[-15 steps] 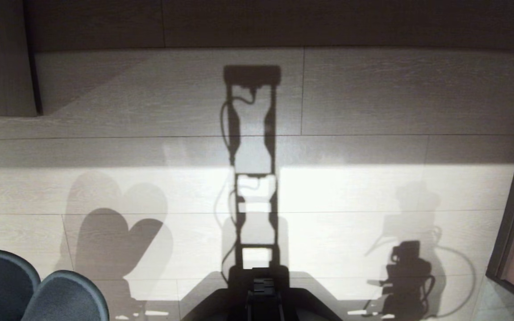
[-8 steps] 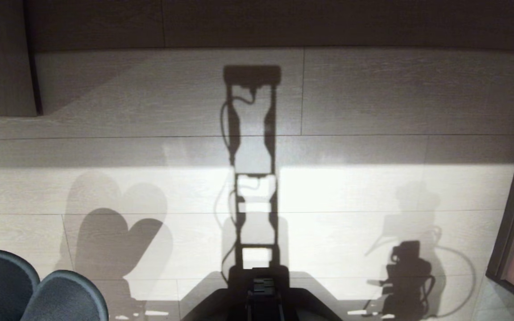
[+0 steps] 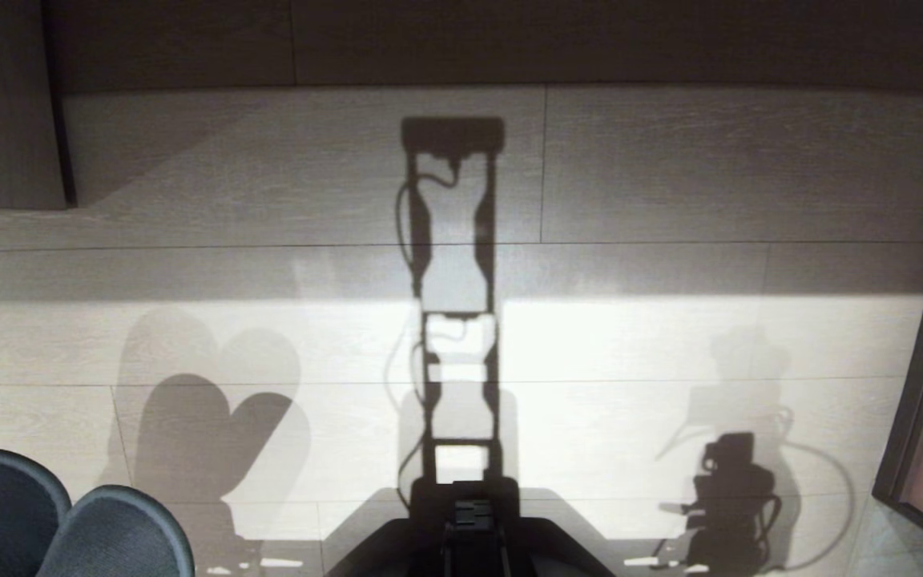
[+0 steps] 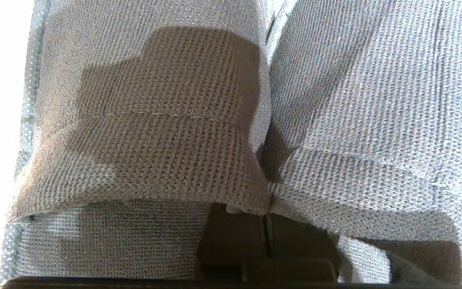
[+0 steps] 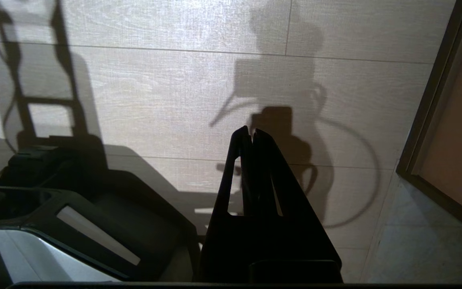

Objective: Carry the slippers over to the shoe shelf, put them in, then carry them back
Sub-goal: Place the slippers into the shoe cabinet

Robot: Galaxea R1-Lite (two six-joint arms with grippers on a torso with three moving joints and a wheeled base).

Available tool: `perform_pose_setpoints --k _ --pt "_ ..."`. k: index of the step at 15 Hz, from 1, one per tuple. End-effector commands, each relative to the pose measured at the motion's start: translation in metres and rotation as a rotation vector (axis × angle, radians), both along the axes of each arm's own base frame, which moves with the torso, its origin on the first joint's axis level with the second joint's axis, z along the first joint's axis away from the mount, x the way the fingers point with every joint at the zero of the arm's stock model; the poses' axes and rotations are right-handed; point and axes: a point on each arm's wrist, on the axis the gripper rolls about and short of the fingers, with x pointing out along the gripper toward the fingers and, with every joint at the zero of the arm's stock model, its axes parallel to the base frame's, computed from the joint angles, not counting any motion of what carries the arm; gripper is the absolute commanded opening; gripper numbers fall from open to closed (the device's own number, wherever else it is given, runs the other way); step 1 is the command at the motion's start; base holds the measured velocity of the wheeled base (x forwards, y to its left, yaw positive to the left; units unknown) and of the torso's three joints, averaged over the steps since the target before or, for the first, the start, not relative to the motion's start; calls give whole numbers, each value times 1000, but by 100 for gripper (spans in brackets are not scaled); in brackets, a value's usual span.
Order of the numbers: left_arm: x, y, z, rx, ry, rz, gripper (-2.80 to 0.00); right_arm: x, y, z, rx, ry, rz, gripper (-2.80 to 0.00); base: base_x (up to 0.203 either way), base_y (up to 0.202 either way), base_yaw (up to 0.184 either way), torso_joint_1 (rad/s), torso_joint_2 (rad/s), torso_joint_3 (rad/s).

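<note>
Though dark, slippers [image 4: 155, 120] coarsely knitted.

The slippers [image 3: 61, 521] are sitting side by side, touching, at the robot's near left, above the floor [image 3: 670, 200], with the left gripper [image 4: 267, 241] pinching them where they meet. The right gripper [image 5: 251, 138] is hanging over the floor at the robot's right, a door frame [image 3: 918, 385] standing further right. The robot's base [image 3: 469, 529] is lying at near centre.
</note>
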Motion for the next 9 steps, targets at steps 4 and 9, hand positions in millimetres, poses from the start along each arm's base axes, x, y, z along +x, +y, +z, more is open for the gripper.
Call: perform_pose_setpoints --k 4,9 --pt "0 0 0 -2 2 -2 -280 0 0 0 0 -2 1 -280 0 0 0 0 3 124" --pt "0 0 0 -2 4 -2 -280 0 0 0 0 -2 0 -280 0 0 0 2 2 196"
